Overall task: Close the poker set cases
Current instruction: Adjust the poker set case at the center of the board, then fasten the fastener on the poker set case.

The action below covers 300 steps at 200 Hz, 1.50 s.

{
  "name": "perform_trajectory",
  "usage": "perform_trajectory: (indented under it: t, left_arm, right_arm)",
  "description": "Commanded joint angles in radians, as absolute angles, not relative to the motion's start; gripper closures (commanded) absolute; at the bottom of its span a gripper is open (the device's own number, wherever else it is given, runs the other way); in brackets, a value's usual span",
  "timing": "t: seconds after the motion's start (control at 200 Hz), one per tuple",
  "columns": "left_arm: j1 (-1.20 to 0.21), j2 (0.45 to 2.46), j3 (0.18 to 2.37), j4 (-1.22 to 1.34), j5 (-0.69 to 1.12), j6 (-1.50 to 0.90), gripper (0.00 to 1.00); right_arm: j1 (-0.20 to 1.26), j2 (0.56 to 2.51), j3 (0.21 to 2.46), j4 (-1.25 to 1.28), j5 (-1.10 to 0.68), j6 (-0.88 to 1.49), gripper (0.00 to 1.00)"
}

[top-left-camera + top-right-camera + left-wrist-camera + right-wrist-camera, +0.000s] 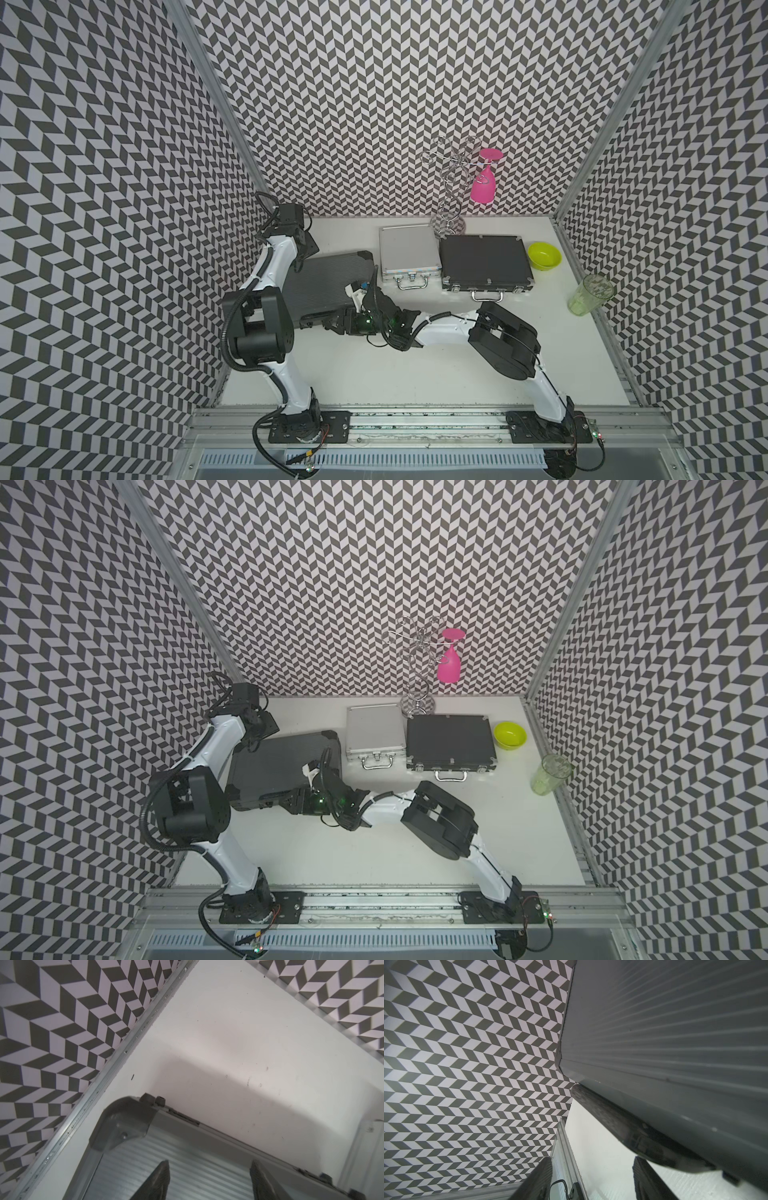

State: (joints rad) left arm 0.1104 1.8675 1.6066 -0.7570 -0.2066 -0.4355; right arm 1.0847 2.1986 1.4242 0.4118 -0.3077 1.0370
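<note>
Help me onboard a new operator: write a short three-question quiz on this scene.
1. True or false: the pink glass stands upright on the table.
2. Which case are the left gripper and right gripper at? A) silver case B) ribbed grey case C) black case
3. How many cases lie on the table?
Key: 1 false, it hangs upside down from the wire rack; 2 B; 3 three.

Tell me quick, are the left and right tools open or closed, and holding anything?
Left tool: open, empty, over the ribbed dark case.
Right tool: open, empty, at that case's near edge.
</note>
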Motion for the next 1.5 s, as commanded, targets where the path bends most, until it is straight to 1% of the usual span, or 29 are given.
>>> perform_trajectory:
  t: [0.0, 0.11, 0.255, 0.411, 0.431, 0.466, 0.476, 0.646, 0.786, 0.866, 0.961, 1.056, 1.106, 1.171, 1.297, 1.497]
  left_arm:
    - [0.140, 1.937, 1.749, -0.757, -0.280, -0.399, 0.36]
    - [0.144, 2.021, 1.836, -0.774, -0.284, -0.375, 0.37]
    - [0.143, 2.104, 1.883, -0.776, -0.270, -0.387, 0.37]
    - [0.140, 2.175, 1.934, -0.808, -0.269, -0.390, 0.37]
    - [0.140, 2.181, 1.936, -0.809, -0.265, -0.390, 0.37]
    - [0.137, 2.190, 1.938, -0.805, -0.254, -0.390, 0.38]
    - [0.137, 2.194, 1.939, -0.805, -0.253, -0.390, 0.38]
    - [0.133, 2.247, 1.971, -0.831, -0.237, -0.390, 0.39]
    - [0.132, 2.265, 1.964, -0.857, -0.214, -0.386, 0.43]
    - [0.132, 2.251, 1.919, -0.844, -0.187, -0.380, 0.47]
    - [0.133, 2.235, 1.874, -0.837, -0.161, -0.379, 0.53]
    - [0.135, 2.225, 1.844, -0.840, -0.143, -0.377, 0.57]
    - [0.138, 2.222, 1.832, -0.843, -0.144, -0.374, 0.58]
    - [0.145, 2.219, 1.814, -0.841, -0.137, -0.380, 0.58]
    - [0.157, 2.213, 1.791, -0.843, -0.116, -0.379, 0.59]
    - [0.157, 2.203, 1.785, -0.853, -0.106, -0.381, 0.59]
  right_arm:
    - [1.088, 2.224, 1.444, 0.448, -0.302, 1.028, 0.37]
    - [1.088, 2.239, 1.453, 0.449, -0.309, 1.029, 0.37]
    - [1.091, 2.249, 1.455, 0.436, -0.289, 1.034, 0.36]
    - [1.111, 2.238, 1.432, 0.427, -0.244, 1.062, 0.26]
    - [1.113, 2.236, 1.429, 0.428, -0.240, 1.068, 0.24]
    - [1.120, 2.233, 1.427, 0.434, -0.231, 1.077, 0.02]
    - [1.121, 2.232, 1.427, 0.433, -0.228, 1.080, 0.00]
    - [1.144, 2.250, 1.441, 0.431, -0.192, 1.154, 0.00]
    - [1.164, 2.256, 1.440, 0.447, -0.141, 1.231, 0.01]
    - [1.169, 2.272, 1.454, 0.464, -0.130, 1.277, 0.01]
    - [1.172, 2.310, 1.489, 0.480, -0.130, 1.311, 0.00]
    - [1.173, 2.339, 1.518, 0.500, -0.117, 1.339, 0.01]
    - [1.176, 2.347, 1.532, 0.495, -0.101, 1.337, 0.00]
    - [1.176, 2.362, 1.581, 0.422, -0.100, 1.318, 0.01]
    - [1.183, 2.354, 1.558, 0.411, -0.045, 1.312, 0.01]
    - [1.182, 2.396, 1.630, 0.325, 0.011, 1.269, 0.00]
